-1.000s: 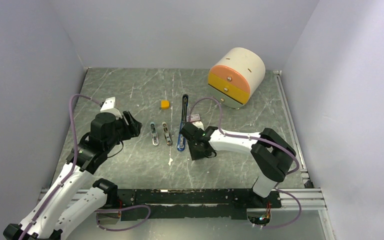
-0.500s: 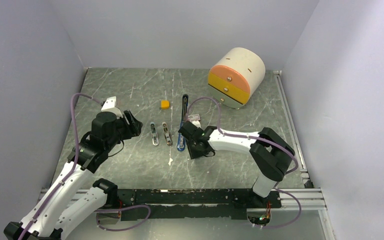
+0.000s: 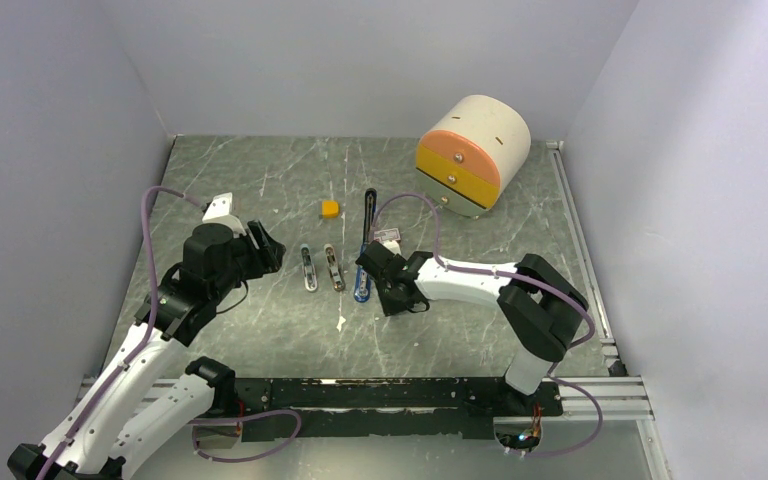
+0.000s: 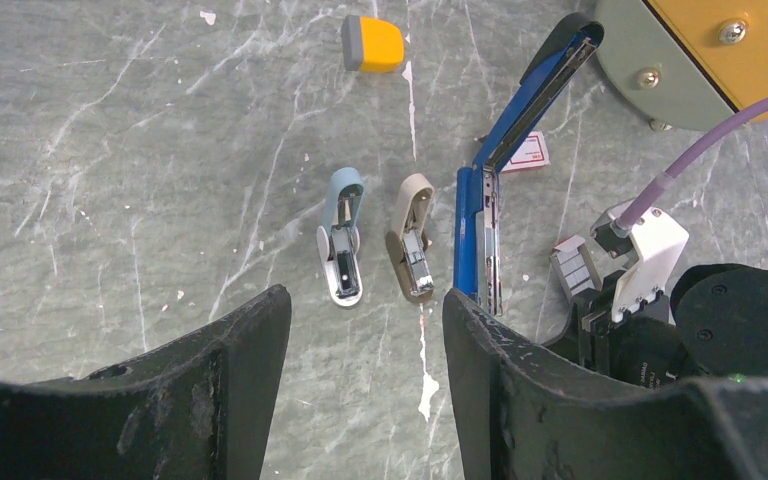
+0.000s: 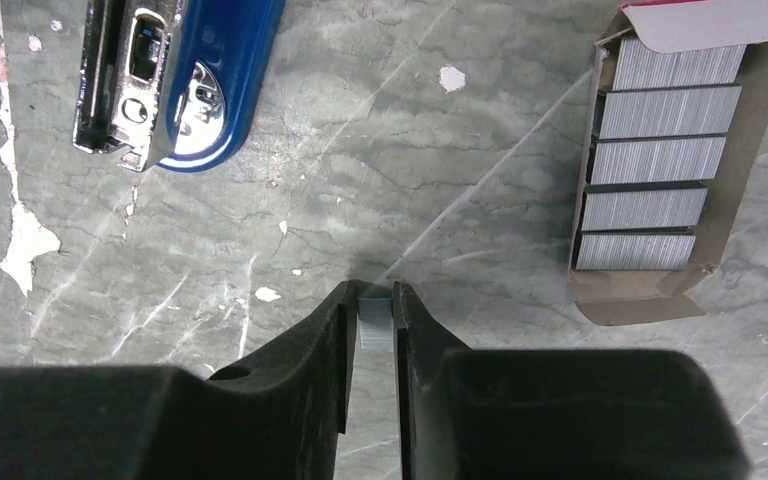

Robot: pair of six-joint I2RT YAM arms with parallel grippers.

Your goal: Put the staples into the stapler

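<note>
The grey table (image 3: 260, 190) is showing lots of bare room in the middle. The left gripper (image 4: 365, 305) is hanging off to the side with its fingers spread apart and holding nothing, so it is not getting in the way. The blue stapler (image 4: 470, 235) is lying swung wide open, ready for loading. The right gripper (image 5: 372, 296) is squeezing a little strip of staples (image 5: 375, 322), low between the stapler's front end and the open box (image 5: 640, 298). I think the way across is looking free.
</note>
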